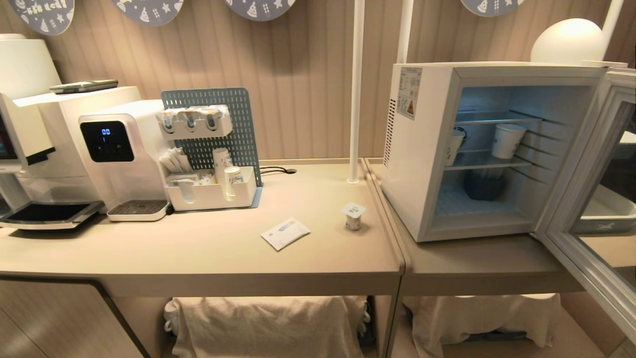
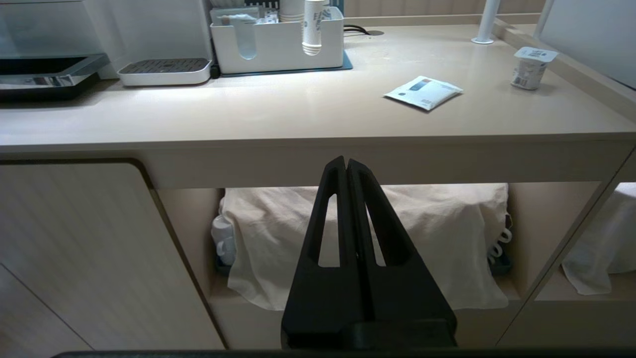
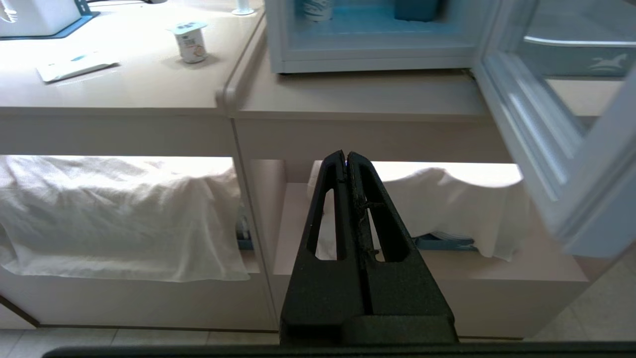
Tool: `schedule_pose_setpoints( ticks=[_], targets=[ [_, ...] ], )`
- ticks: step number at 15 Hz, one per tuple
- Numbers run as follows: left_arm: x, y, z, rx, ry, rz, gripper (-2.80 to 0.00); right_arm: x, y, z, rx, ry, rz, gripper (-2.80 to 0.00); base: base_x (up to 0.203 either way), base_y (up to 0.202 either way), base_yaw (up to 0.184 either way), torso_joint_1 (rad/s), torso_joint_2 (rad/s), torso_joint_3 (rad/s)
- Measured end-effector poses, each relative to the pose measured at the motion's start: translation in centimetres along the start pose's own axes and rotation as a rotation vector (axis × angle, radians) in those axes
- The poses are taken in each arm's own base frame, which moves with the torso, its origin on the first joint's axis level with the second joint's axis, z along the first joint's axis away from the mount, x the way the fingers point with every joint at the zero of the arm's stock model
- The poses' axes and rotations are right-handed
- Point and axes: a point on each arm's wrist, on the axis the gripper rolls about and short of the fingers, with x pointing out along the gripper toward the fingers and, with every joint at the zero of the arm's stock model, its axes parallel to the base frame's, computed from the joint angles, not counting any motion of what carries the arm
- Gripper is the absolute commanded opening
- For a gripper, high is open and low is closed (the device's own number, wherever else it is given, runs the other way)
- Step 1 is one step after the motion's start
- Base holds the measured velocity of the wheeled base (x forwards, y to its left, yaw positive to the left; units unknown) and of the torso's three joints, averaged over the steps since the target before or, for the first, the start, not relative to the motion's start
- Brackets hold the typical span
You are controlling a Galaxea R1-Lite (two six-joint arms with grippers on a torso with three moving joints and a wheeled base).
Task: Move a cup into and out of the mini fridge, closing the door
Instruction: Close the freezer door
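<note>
Standing upright on the beige counter (image 1: pixel 208 258), the tiny white plastic cup with its square foil lid (image 1: pixel 353 216) waits just left of the open white mini fridge (image 1: pixel 427 149). Both black grippers, left (image 2: pixel 346 161) and right (image 3: pixel 346 155), hang pinched shut and empty below counter level; the right looks nearer. The head view shows the fridge's shelves and its glass door (image 1: pixel 586 209) swung wide.
</note>
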Motion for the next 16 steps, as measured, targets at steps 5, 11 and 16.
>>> schedule_pose_setpoints(
  ticks=[5,11,16],
  targets=[
    [0.0,0.0,0.0,0.001,0.0,0.0,-2.8,0.0,0.0,0.01,0.0,0.0,0.0,-2.8,0.0,-0.195,0.0,0.0,0.0,0.002],
    [0.0,0.0,0.0,0.0,0.0,0.0,-2.8,0.01,0.0,0.01,0.0,0.002,0.001,-2.8,0.0,-0.192,0.0,0.002,0.0,0.002],
    [0.0,0.0,0.0,0.0,0.0,0.0,-2.8,0.01,0.0,0.01,0.0,0.002,0.001,-2.8,0.0,-0.191,-0.001,0.002,0.01,0.001]
  ],
)
